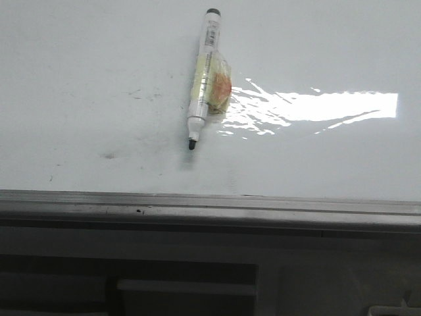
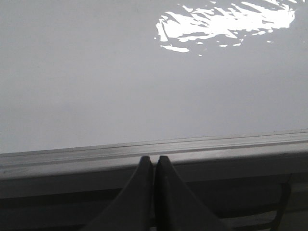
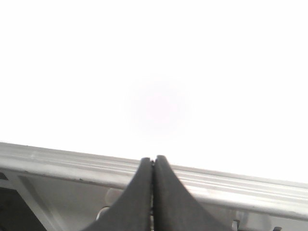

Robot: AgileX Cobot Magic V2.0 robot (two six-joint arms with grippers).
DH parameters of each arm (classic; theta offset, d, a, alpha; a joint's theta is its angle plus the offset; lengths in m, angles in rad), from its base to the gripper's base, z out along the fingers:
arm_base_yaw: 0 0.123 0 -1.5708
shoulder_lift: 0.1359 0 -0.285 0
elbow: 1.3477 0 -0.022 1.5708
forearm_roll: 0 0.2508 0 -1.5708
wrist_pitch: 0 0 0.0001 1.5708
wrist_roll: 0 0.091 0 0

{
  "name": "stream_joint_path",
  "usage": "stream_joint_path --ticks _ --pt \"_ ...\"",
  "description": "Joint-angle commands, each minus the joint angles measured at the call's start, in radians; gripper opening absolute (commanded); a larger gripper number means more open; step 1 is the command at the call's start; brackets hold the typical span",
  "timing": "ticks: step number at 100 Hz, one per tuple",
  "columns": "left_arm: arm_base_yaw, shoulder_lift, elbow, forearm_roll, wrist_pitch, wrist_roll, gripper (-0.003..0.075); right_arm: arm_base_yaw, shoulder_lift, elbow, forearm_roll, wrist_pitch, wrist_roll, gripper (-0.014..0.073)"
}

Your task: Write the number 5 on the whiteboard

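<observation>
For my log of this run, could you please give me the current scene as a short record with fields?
whiteboard: lying flat, glare on right part, faint grey smudges only
number 5: not yet drawn
marker: lying on whiteboard, uncapped, tip toward the rail, taped pad on its barrel
rail: grey metal, along the near edge
left hand: shut, empty, over the rail
right hand: shut, empty, over the rail

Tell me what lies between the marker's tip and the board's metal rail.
Only bare whiteboard, faintly grey-smudged, separates the marker tip from the rail, as the front view shows. No 5 is drawn there.
</observation>
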Motion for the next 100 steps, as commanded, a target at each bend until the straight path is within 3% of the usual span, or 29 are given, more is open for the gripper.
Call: stream_joint_path --ticks 1,88,100 --pt "-0.003 -0.027 0.024 -0.012 -0.069 -0.007 -0.0020 0.000 -0.012 0.022 0.002 -0.017 -0.008 -0.0063" --pt "-0.003 -0.027 0.024 -0.012 -0.069 -0.007 -0.0020 0.000 -0.012 0.022 0.000 -0.017 -0.008 -0.0063" --pt "-0.003 -0.027 0.024 -0.012 -0.069 -0.007 -0.0020 0.000 -0.012 0.022 -0.049 -0.041 -0.008 -0.0063"
